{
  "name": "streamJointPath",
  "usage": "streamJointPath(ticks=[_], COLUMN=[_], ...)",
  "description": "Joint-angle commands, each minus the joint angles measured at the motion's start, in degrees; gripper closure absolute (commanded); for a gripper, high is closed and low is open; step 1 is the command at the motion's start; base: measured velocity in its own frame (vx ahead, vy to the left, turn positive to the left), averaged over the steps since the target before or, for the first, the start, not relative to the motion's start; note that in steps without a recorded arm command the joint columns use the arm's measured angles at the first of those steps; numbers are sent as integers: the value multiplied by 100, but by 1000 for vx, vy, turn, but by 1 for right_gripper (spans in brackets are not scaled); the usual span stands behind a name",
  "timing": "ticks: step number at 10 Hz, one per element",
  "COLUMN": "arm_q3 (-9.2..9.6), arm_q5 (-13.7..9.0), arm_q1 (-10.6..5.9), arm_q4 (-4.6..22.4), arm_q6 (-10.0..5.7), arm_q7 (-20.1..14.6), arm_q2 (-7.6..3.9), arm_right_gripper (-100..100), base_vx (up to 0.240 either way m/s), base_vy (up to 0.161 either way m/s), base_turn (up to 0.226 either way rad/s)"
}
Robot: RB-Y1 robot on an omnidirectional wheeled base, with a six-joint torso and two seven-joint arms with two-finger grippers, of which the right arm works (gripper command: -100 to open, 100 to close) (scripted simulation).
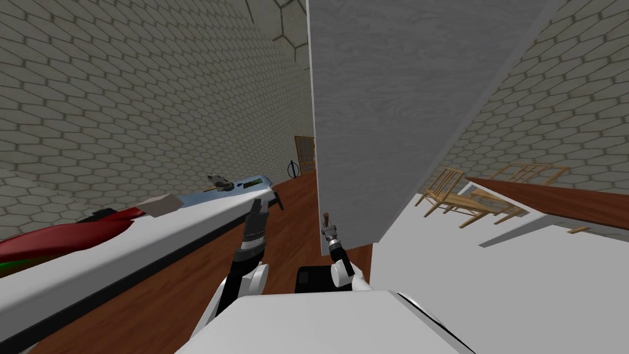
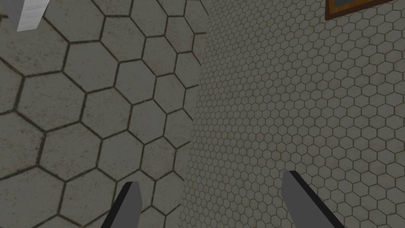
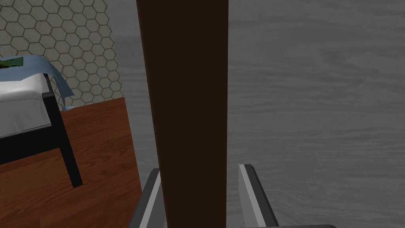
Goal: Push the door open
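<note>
Your right tool (image 3: 199, 170) pinches the dark brown bar handle (image 3: 186, 79) of the grey wood-grain door (image 3: 316, 99) at twelve o'clock, likely for pushing leverage; your left tool (image 2: 210, 179) gapes empty.

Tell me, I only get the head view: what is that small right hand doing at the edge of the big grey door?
Observer: In the right wrist view, the right gripper has its fingers close on both sides of a dark brown bar on the grey door.
Operator: And the left hand?
Observer: In the left wrist view, the left gripper has its fingers wide open, with nothing between them.
Operator: What holds up the white bed?
Observer: A black frame with a black leg, standing on the brown wooden floor.
</note>
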Motion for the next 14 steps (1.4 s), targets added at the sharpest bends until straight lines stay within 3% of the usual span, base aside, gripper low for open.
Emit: streamJointPath(ticks=[1,11,14], arm_q3=[-158,-878,-968], arm_q5=[-55,-284,-312], arm_q1=[-43,-79,-83], arm_q4=[23,191,212], arm_q6=[-44,-186,-204], arm_q7=[10,202,226], arm_q2=[-88,-40,-24], arm_right_gripper=[100,100,100], base_vx=[120,146,92], base_vy=[91,104,69], base_turn=[-43,-54,-36])
